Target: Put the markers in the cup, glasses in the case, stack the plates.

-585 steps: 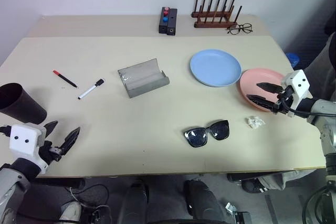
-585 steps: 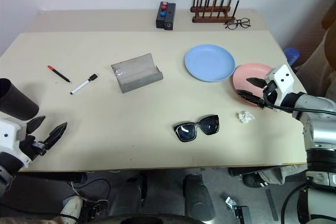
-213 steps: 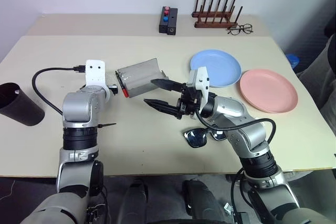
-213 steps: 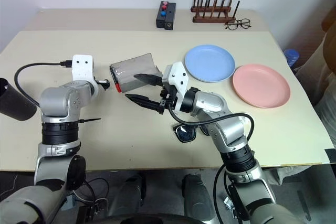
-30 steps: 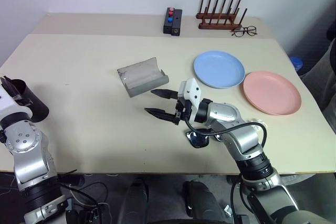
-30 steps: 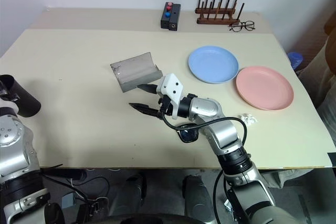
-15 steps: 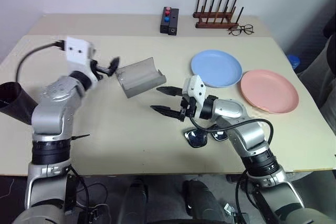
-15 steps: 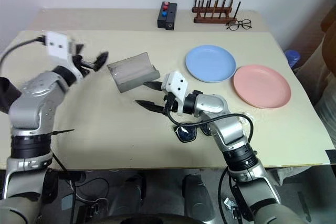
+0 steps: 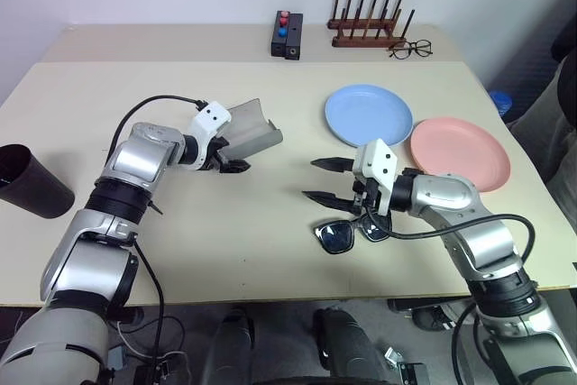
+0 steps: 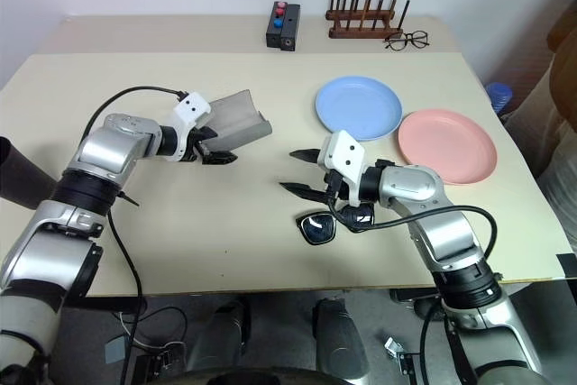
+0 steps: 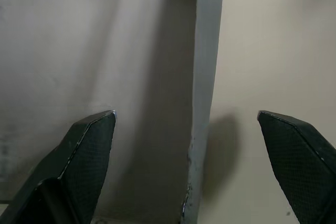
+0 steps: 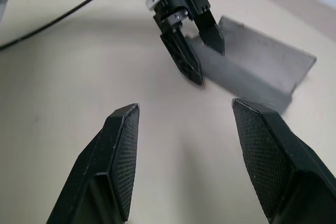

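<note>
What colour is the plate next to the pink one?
Light blue plate, seen best in the left eye view.

Grey hard-shell glasses case (image 9: 245,133) open, centre-left of frame. Dark tapered cup (image 9: 32,180) upright at far left edge. Black thick-framed sunglasses (image 9: 353,233) lie lower centre-right. Light blue round plate (image 9: 368,115) and salmon pink plate (image 9: 460,153) lie flat side by side at right, unstacked.

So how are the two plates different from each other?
The blue plate is light blue, the pink plate is salmon pink. The blue plate lies farther back and nearer the table's middle, the pink plate nearer the table's right edge. They sit side by side, not stacked. Both are round, shallow, similar in size and hold nothing.
</note>
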Motion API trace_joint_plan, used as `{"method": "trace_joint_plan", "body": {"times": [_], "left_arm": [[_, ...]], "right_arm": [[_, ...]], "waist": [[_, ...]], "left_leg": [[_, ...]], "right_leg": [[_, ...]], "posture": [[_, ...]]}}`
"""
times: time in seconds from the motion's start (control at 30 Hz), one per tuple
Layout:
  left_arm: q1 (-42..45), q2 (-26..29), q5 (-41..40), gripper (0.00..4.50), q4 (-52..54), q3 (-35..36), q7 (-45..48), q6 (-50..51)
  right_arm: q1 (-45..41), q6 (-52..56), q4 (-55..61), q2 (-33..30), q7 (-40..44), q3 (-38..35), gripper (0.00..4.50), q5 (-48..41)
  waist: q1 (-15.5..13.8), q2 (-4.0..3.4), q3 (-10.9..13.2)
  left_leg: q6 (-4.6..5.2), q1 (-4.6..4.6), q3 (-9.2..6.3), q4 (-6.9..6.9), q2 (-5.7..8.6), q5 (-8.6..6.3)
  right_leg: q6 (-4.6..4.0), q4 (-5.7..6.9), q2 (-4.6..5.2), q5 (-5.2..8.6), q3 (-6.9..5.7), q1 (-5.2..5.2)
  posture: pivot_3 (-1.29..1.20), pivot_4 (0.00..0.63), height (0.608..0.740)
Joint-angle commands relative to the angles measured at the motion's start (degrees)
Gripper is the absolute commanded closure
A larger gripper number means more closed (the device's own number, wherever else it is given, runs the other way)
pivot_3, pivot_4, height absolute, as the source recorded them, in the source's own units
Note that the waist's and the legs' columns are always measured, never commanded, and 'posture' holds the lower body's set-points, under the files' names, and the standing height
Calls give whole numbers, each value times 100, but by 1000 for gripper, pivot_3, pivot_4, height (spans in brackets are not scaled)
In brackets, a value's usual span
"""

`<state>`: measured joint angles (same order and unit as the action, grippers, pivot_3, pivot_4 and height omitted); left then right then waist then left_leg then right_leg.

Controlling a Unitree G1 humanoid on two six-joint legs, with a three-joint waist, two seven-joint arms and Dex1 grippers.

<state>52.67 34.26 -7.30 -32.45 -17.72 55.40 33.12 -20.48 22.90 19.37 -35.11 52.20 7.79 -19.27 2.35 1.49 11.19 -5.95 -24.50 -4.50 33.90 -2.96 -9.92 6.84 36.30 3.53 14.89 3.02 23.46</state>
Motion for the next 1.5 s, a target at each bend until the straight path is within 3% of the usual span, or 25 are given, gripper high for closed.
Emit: {"method": "trace_joint_plan", "body": {"times": [0.03, 0.2, 0.5, 0.67, 0.83, 1.17, 1.37, 1.47, 1.5], "left_arm": [[204, -105, 95, 1877, -258, 120, 232, -343], [141, -123, 221, 4466, -266, 168, 504, -862], [-954, 798, 63, 4490, 1701, 12, 2261, -1582], [-1437, 1146, 139, 4490, 2536, -86, 2659, -1631], [-1569, 999, 144, 4490, 2789, -63, 2446, -1412], [-827, 103, 548, 4490, 2379, -497, 2037, -865], [-787, 68, 581, 4490, 2491, -594, 2106, -722], [-849, 124, 511, 3657, 2604, -519, 2126, -561], [-858, 130, 512, 3160, 2636, -500, 2083, -543]], "right_arm": [[237, 133, 517, -197, -4, -257, 1645, -153], [417, 208, 691, -278, -61, -304, 1645, -167], [402, 199, 607, -477, 100, -402, 1645, -216], [409, 187, 578, -553, 180, -428, 1645, -214], [522, 155, 601, -611, 234, -442, 1645, -212], [612, 19, 504, -745, 272, -444, 1645, -81], [623, -134, 425, -1060, 326, -499, 1645, 150], [596, -293, 296, -1386, 462, -481, 1645, 425], [591, -353, 261, -1483, 509, -466, 1645, 503]], "waist": [[-13, 0, 0], [-14, 0, 0], [6, -2, 1], [-42, -2, 1], [-115, -2, 1], [-155, -2, 1], [-111, -10, 5], [-128, -11, 6], [-137, -11, 6]], "left_leg": [[0, 0, 0, 0, 0, 0], [0, 0, 0, 7, 0, 0], [3, 1, 0, 1, -1, -2], [4, 0, 1, 12, 0, -2], [4, 1, 2, 15, 0, -2], [6, -1, 2, 30, 2, -2], [17, 1, 2, 24, 0, -8], [17, 0, 2, 27, 1, -8], [17, 0, 2, 29, 1, -8]], "right_leg": [[0, 0, 1, 0, 0, 0], [-2, 0, 1, 0, 0, -3], [-1, 2, 1, 0, 1, -1], [-6, 2, 4, 2, 2, -6], [-6, 1, 4, 2, 2, -7], [-5, 0, 4, 1, 2, -14], [-3, 4, 0, 1, 2, -8], [-3, 3, 1, 2, 3, -8], [-3, 3, 2, 2, 3, -11]], "posture": [[0, 150, 738], [0, 150, 738], [0, 150, 738], [0, 150, 738], [0, 150, 738], [0, 150, 738], [0, 150, 738], [0, 150, 738], [0, 150, 738]]}}
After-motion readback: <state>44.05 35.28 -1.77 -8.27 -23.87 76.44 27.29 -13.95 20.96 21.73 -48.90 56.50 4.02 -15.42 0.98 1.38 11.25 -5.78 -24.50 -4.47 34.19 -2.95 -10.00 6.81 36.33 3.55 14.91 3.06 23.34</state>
